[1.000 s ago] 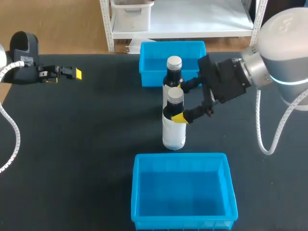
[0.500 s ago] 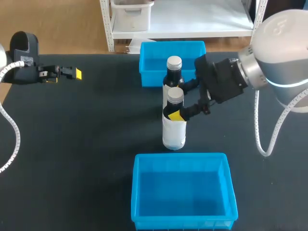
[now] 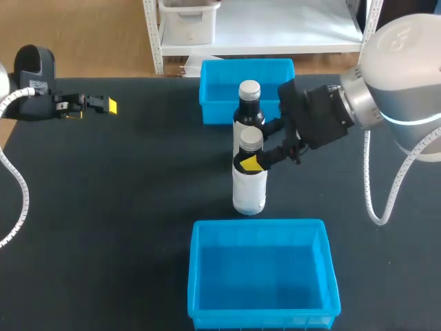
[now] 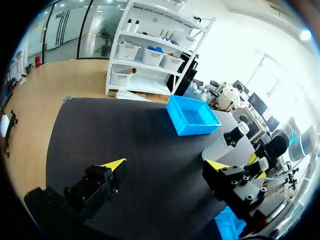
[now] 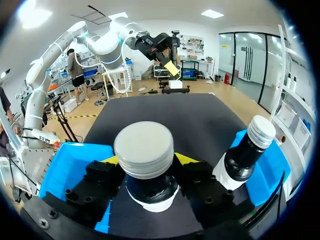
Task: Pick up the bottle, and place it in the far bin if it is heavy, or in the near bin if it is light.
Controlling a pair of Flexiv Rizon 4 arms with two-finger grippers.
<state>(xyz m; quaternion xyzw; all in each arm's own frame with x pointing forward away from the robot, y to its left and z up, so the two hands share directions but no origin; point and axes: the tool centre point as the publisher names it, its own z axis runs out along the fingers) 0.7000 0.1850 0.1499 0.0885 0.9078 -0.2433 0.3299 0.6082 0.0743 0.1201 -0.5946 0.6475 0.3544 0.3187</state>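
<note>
The bottle [image 3: 249,183], white-bodied with a dark neck and a pale grey screw cap, is standing upright on the tabletop [image 3: 124,193] between the far bin [image 3: 213,89] and the near bin [image 3: 262,276], just in front of a matching second bottle [image 3: 249,103]. The right hand [image 3: 256,146] is closing on its neck from both sides. The left hand [image 3: 103,105] is hanging open, well apart.
</note>
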